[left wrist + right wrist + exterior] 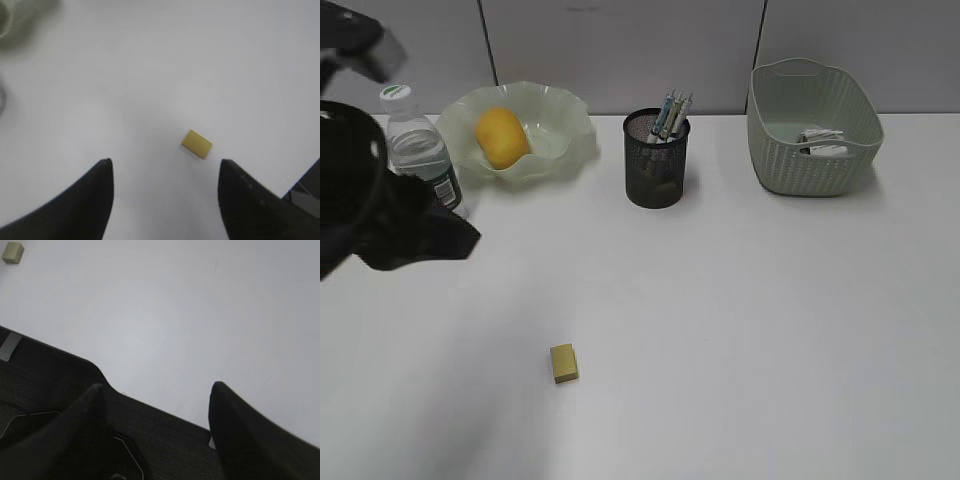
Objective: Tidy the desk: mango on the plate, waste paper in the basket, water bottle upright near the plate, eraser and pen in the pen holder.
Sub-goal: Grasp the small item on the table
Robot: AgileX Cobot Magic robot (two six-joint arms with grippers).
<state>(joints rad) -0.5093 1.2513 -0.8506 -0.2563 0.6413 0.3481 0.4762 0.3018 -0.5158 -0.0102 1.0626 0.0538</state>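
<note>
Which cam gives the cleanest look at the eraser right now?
The left wrist view: the eraser lies large, sharp and unobstructed on the desk, just ahead of the open left gripper. The exterior view shows it whole but small. The right wrist view catches it only as a tiny block in the top-left corner.

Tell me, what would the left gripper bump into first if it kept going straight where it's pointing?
Probably the little yellow eraser. The left gripper is open and empty, and the eraser lies on the white desk just ahead, roughly between its fingers. Nothing else shows in that line, though how high the gripper hangs is hard to judge.
</note>
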